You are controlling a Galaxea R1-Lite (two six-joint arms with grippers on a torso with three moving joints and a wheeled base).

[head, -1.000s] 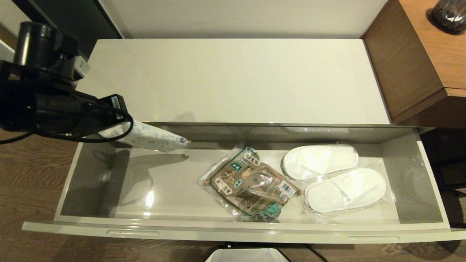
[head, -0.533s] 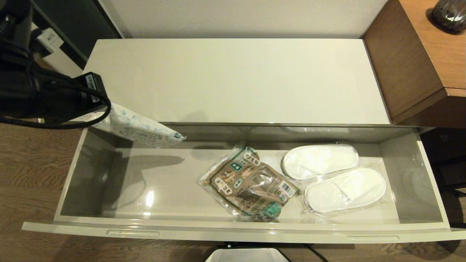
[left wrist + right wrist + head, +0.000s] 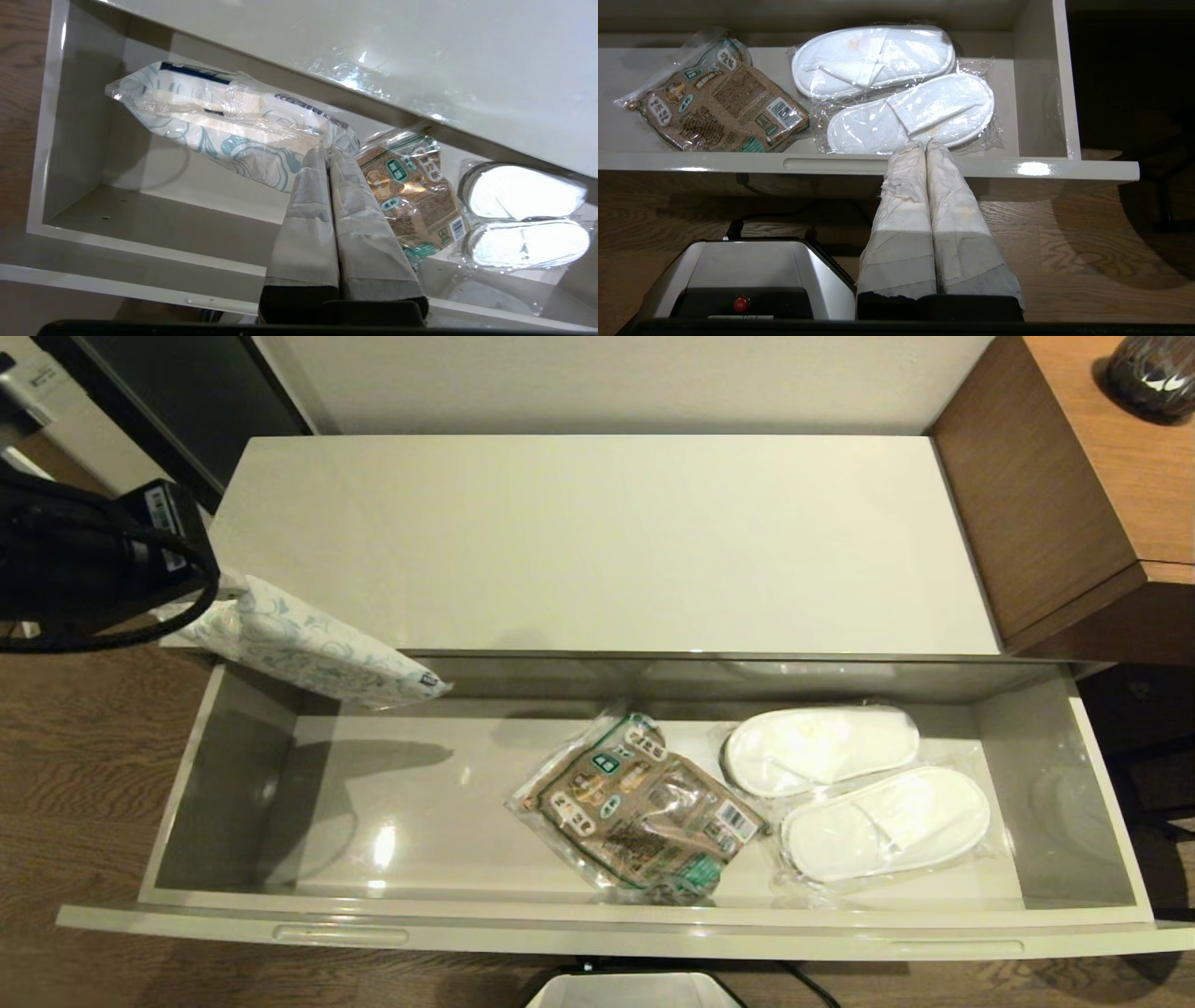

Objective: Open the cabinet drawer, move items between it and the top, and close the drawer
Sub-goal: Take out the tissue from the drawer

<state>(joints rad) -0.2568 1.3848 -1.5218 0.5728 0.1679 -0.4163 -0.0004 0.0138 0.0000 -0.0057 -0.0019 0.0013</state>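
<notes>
left gripper, its paper-wrapped fingers pressed together, pinches one end of the small white packet with blue and dark print. the packet hangs tilted in the air above the left rear corner of the open cabinet drawer, a wide shallow glossy beige box with pale grey walls, touching neither the drawer floor nor the long glossy cream-beige top behind it. on the drawer floor, near the centre, lies the brown-and-green printed packet. just beside it, further right, lies the pair of white flat slippers in clear plastic wrap. right gripper, fingers pressed together and holding nothing, hovers in front of the drawer's front panel, near the slippers.
</notes>
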